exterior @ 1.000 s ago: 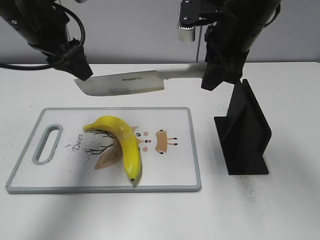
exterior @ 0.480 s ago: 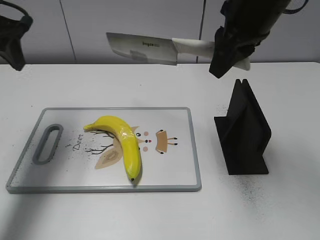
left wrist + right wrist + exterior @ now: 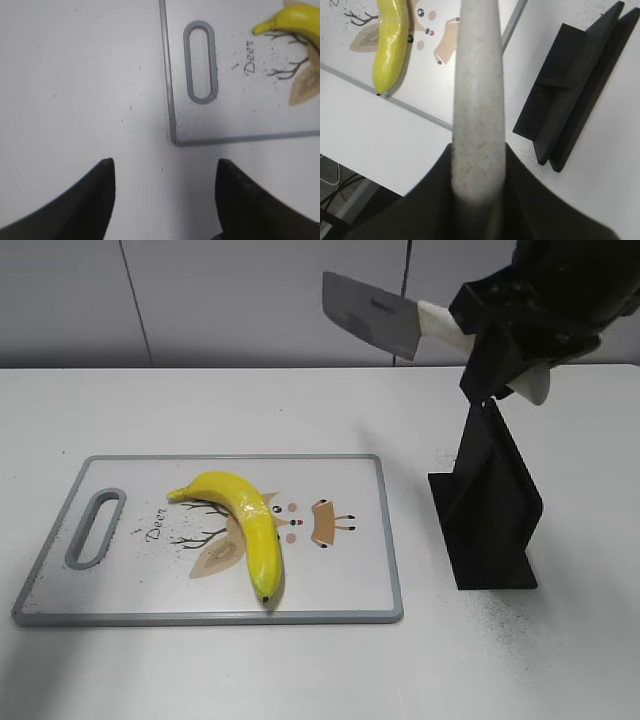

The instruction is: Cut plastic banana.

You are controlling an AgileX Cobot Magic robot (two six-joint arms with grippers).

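The plastic banana (image 3: 250, 525) is glossy yellow and lies whole on the white cutting board (image 3: 340, 590), over the deer print. It also shows in the right wrist view (image 3: 390, 42), and its tip shows in the left wrist view (image 3: 290, 20). My right gripper (image 3: 500, 330) is shut on the pale speckled handle of a knife (image 3: 370, 312), held high above the table, blade pointing left. In the right wrist view the knife handle (image 3: 479, 100) fills the middle. My left gripper (image 3: 162, 172) is open and empty over bare table, left of the board's grey handle slot (image 3: 200, 62); it is out of the exterior view.
A black knife stand (image 3: 490, 505) stands on the table right of the board, below the right gripper; it also shows in the right wrist view (image 3: 575, 90). White table surrounds the board. A grey wall runs behind.
The right gripper has lifted the knife up and to the right, away from the board. The left arm has withdrawn leftward out of the exterior view. The banana has not moved.
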